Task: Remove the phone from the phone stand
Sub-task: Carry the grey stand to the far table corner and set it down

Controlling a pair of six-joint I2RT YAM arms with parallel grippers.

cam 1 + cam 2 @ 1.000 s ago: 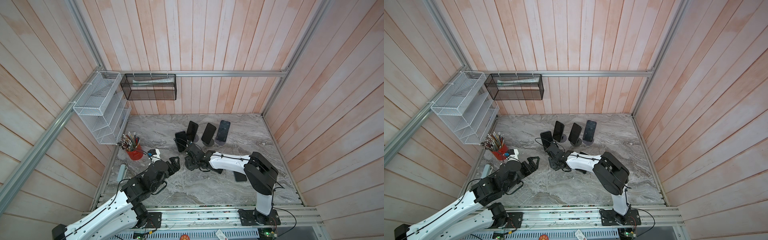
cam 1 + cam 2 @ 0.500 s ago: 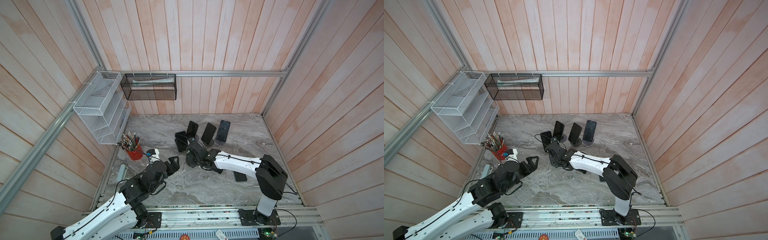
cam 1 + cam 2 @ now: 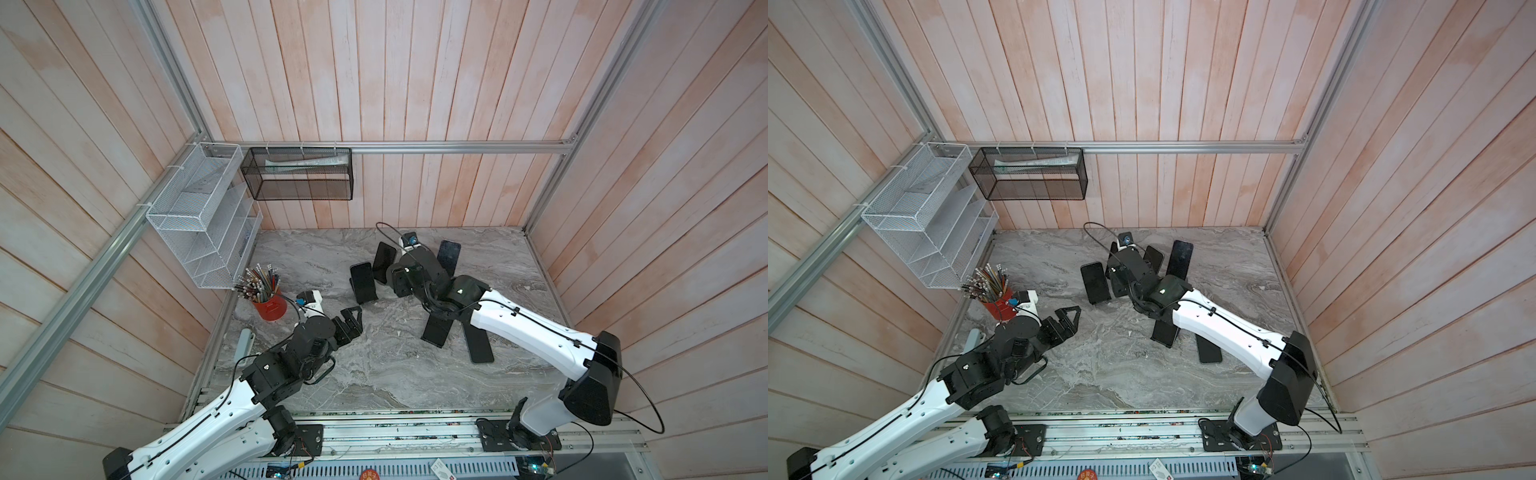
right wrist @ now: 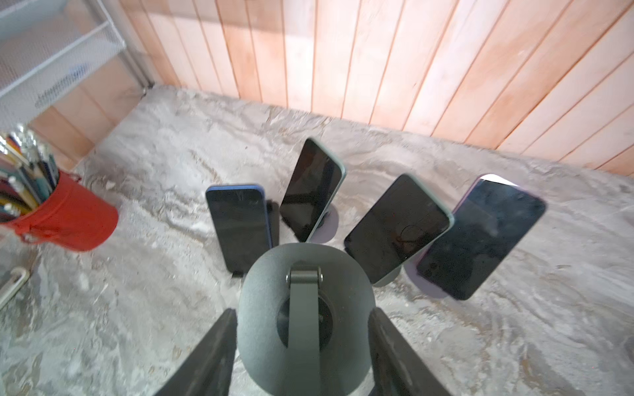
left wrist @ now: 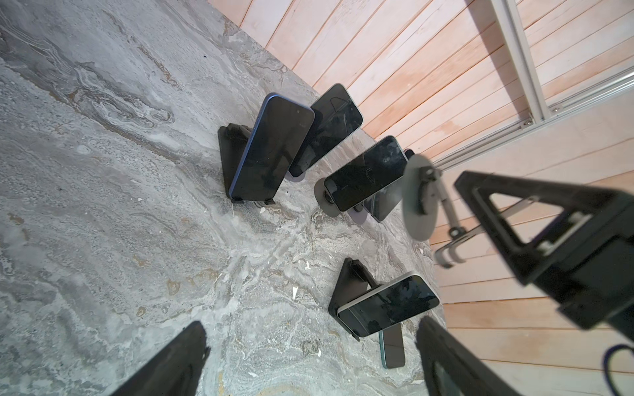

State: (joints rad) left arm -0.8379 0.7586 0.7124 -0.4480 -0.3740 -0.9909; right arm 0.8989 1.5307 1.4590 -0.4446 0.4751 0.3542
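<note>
My right gripper (image 4: 302,311) is shut on an empty grey phone stand (image 4: 305,308), its fingers pressed against both sides of the round base; the left wrist view shows that stand (image 5: 420,197) held above the table. Beyond it, several dark phones lean on stands: a blue phone (image 4: 238,229) on a black wedge, a green-edged phone (image 4: 312,190), another (image 4: 396,228) and a purple one (image 4: 480,236). Nearer the front, a silver-edged phone (image 5: 387,305) rests on a black wedge stand. My left gripper (image 5: 312,324) hangs open over bare marble, left of the phones, with nothing between its fingers.
A red pencil cup (image 3: 270,305) stands at the table's left edge. A white wire rack (image 3: 199,232) and a black mesh basket (image 3: 297,174) hang on the walls above the back left. One phone (image 3: 480,345) lies flat under my right forearm.
My right arm has stretched toward the back and lifted, now over the row of standing phones. The left arm has barely shifted.
</note>
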